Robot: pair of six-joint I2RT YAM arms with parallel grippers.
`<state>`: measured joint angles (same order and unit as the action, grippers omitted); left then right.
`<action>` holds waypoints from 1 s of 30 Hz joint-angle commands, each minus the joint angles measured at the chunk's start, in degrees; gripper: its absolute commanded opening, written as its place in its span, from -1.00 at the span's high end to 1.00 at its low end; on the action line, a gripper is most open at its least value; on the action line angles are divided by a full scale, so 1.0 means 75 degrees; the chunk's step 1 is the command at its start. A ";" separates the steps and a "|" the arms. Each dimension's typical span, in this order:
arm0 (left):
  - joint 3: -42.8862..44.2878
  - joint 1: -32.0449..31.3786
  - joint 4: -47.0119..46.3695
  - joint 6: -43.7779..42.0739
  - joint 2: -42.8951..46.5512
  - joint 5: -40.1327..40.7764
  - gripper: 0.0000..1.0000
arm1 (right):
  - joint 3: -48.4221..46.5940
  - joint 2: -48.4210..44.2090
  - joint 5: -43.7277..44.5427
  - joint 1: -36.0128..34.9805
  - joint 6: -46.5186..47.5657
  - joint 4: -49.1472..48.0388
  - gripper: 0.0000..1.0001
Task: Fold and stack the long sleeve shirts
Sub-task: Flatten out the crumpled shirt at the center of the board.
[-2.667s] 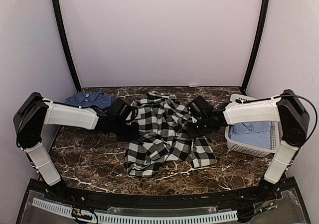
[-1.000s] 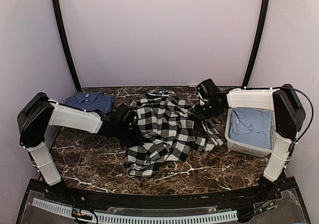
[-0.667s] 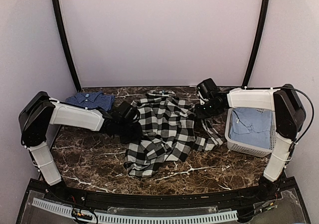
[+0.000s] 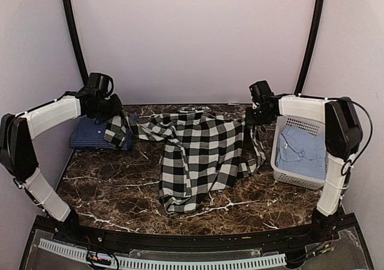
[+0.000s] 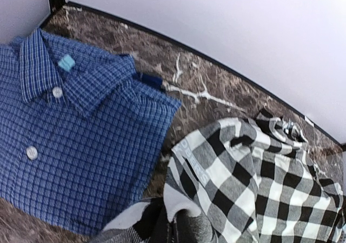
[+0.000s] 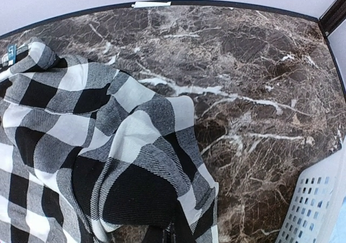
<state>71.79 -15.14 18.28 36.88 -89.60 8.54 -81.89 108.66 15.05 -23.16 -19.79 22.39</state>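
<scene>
From the top camera, the checked shirt (image 4: 195, 153) lies spread over the marble table (image 4: 108, 186) just left of the white basket (image 4: 281, 162). Its body runs toward the near edge, and its right side hangs close to the basket wall. The right gripper (image 4: 251, 117) is just left of the basket's far left corner. Its jaws are pinched tight on the shirt's right shoulder edge and hold that edge off the table. Well to the left of the basket, past the whole checked shirt, the left gripper (image 4: 115, 119) is clamped shut on the end of the left sleeve. The sleeve stretches out from the body, and its cuff hangs below the fingers. The blue shirt (image 4: 84, 135) lies folded under that gripper, in the far corner opposite the basket. A pale blue cloth (image 4: 303, 153) sits inside the basket.

In the left wrist view, the blue shirt (image 5: 81, 140) lies flat with its collar and two white buttons facing up. The checked shirt (image 5: 254, 183) runs off on the basket side. Gathered check cloth bunches at the bottom edge of the frame, and the fingers are probably buried in it.

In the right wrist view, a fold of the checked shirt (image 6: 81, 124) rises to the bottom of the frame, where the closed jaws grip it. The slotted wall of the basket (image 6: 319, 205) stands just beside the fold on the right.
</scene>
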 commanded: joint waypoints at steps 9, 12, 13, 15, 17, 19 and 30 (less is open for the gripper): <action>0.1753 0.1816 0.0447 -0.0855 -0.0942 -0.0730 1.00 | -0.0723 0.0702 -0.0128 0.0662 0.0057 0.0241 1.00; 0.1903 0.2286 0.0459 -0.0890 -0.1073 -0.0918 1.00 | -0.0646 0.0696 -0.0369 0.0662 0.0136 0.0125 1.00; 0.1937 0.2357 0.0446 -0.0912 -0.1096 -0.0963 1.00 | -0.0683 0.0719 -0.0422 0.0662 0.0168 0.0123 1.00; 0.2110 0.2482 0.0458 -0.1003 -0.1215 -0.1077 1.00 | -0.0782 0.0802 -0.0511 0.0653 0.0248 0.0152 1.00; 0.2532 0.2526 0.0603 -0.1197 -0.1446 -0.1116 1.00 | -0.0895 0.0895 -0.0723 0.0651 0.0361 0.0196 1.00; 0.2835 0.2542 0.0762 -0.1322 -0.1696 -0.1116 1.00 | -0.0998 0.0946 -0.0917 0.0630 0.0463 0.0242 1.00; 0.3699 0.2489 0.1244 -0.1598 -0.2449 -0.2190 0.33 | -0.0997 0.0675 -0.1431 0.0233 0.0808 0.0444 0.16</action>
<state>96.77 3.90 24.56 26.13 -108.29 -3.49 -88.18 114.89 6.11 -19.88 -14.55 25.36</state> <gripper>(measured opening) 0.164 0.321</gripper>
